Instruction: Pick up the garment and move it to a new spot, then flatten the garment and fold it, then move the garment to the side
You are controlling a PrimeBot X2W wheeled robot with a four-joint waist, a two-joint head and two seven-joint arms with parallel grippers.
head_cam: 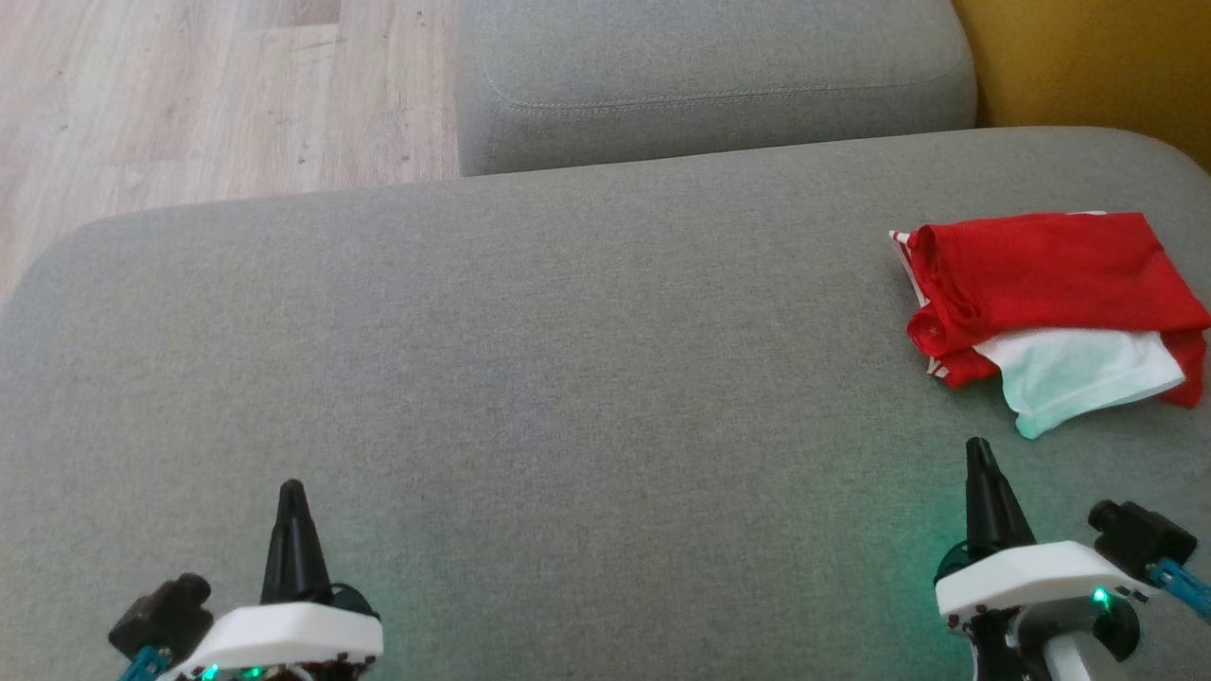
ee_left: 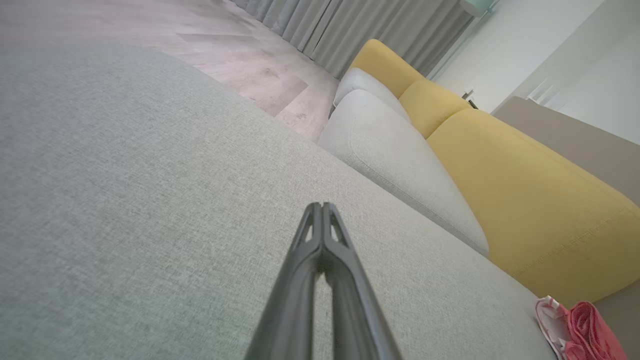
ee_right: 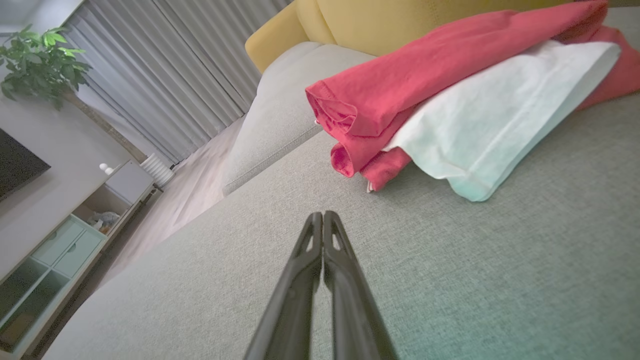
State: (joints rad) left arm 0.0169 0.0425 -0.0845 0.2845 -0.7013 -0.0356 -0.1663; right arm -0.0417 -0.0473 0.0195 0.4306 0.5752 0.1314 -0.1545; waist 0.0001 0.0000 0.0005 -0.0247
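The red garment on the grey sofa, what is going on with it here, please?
Nothing is handling it at this moment. The red and white garment lies folded at the right side of the grey seat cushion. The left gripper and the right gripper are both shut and empty, over the cushion's near part. The right one is nearer to the garment but apart from it.

Grey sofa (head_cam: pixel 568 331) with yellow cushions (ee_left: pixel 540 200), wooden floor (head_cam: pixel 189 95).
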